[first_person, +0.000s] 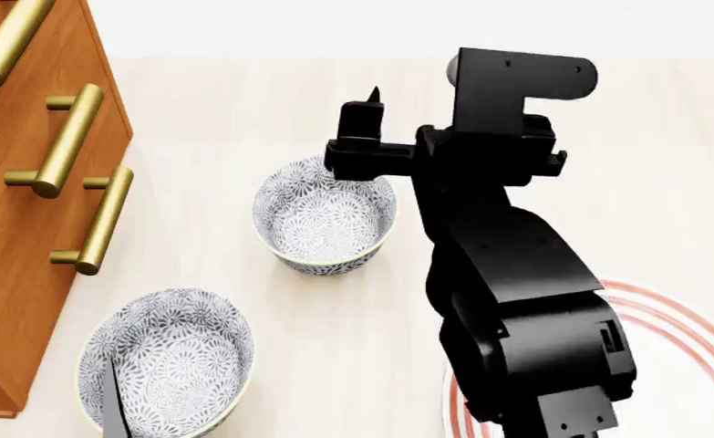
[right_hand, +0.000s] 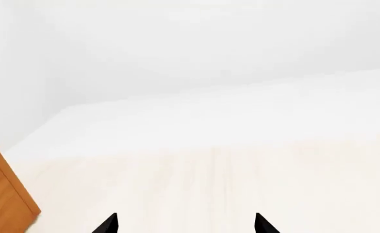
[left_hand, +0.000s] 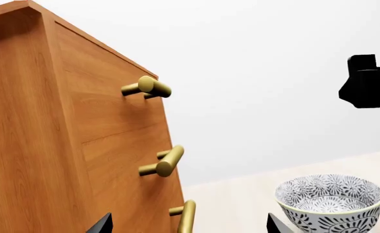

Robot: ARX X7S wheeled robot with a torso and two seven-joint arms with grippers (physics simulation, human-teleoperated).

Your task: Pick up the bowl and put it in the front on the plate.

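Two patterned white bowls show in the head view: a far bowl (first_person: 323, 219) and a near bowl (first_person: 168, 360). The red-ringed plate (first_person: 685, 342) lies at the right, largely hidden by my right arm. My right gripper (first_person: 369, 108) hovers over the far bowl's back rim, and the right wrist view shows this gripper (right_hand: 186, 225) open over bare tabletop. My left gripper (left_hand: 190, 228) is open and empty. One of its fingers (first_person: 113, 401) shows over the near bowl. A bowl (left_hand: 329, 201) sits beside its right fingertip in the left wrist view.
A wooden cabinet (first_person: 16, 228) with brass bar handles (first_person: 71, 137) stands along the left edge, close to both bowls. It is the same cabinet (left_hand: 60, 145) that fills much of the left wrist view. The light tabletop (first_person: 235, 100) stretches behind the bowls.
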